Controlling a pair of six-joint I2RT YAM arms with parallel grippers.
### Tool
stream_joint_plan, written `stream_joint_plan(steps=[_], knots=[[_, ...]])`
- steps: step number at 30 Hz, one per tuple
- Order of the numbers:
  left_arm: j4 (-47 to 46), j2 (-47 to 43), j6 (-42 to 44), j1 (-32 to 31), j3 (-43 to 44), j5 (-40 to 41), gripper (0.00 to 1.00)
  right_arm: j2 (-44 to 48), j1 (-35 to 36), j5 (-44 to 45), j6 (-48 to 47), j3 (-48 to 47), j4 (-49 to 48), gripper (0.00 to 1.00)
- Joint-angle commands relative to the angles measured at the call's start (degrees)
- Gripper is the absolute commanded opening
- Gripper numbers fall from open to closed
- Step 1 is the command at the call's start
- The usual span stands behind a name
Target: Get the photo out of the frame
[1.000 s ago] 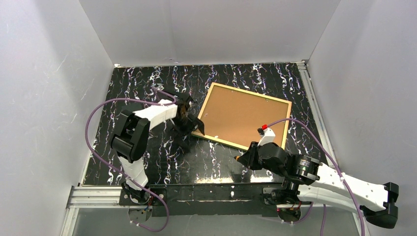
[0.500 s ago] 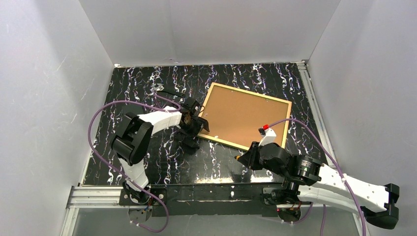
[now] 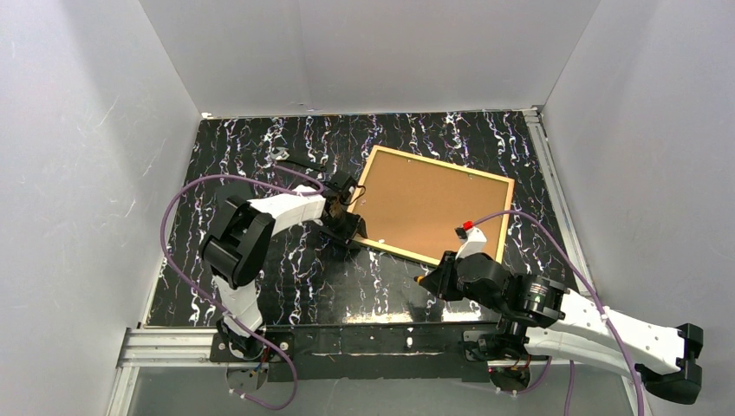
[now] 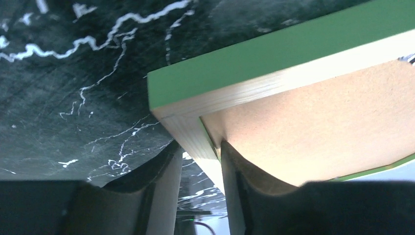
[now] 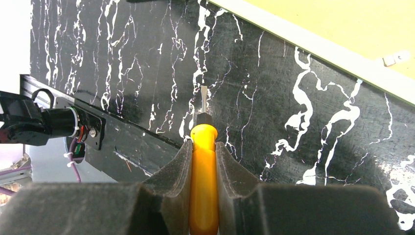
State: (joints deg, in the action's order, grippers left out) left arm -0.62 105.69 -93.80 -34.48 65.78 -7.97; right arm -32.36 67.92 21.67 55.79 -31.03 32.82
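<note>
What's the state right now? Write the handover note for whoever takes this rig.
Left gripper: jaws straddle the frame rail at its left corner; firm grip not clear.
Right gripper: shut on a screwdriver, tip over the table, short of the frame.
Frame lies face down, backing up; photo hidden.
Done: nothing removed.
Left: free the backing, lift it out, take the photo.
</note>
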Motion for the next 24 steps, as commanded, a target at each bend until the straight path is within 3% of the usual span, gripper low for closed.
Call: stream_joint_plan(steps=[1, 5, 7, 8, 17, 24], knots=[[10.8, 5.9, 10.5, 1.6, 1.2, 5.2, 0.3, -1.0, -0.1, 0.0, 1.0, 0.0, -1.7, 0.01], [11.1, 7.4, 21.0, 4.8, 2.4, 3.4, 0.12, -2.1, 0.0, -0.2, 1.2, 0.0, -1.7, 0.01], [12.2, 8.8, 26.5, 7.1, 3.8, 0.9, 0.09, -2.9, 0.0, -0.2, 1.0, -0.3, -1.7, 0.01], [13.7, 9.7, 29.6, 8.2, 5.2, -0.2, 0.01, -3.5, 0.0, -0.2, 0.8, -0.4, -1.8, 0.01], [30.5, 17.5, 59.3, 11.2, 27.0, 3.1, 0.0, -8.5, 0.0, -0.3, -1.6, -2.8, -4.1, 0.01], [32.7, 24.1, 67.2, 12.5, 37.5, -0.1, 0.0, -12.5, 0.0, -2.1, -2.1, -4.7, -4.9, 0.01]])
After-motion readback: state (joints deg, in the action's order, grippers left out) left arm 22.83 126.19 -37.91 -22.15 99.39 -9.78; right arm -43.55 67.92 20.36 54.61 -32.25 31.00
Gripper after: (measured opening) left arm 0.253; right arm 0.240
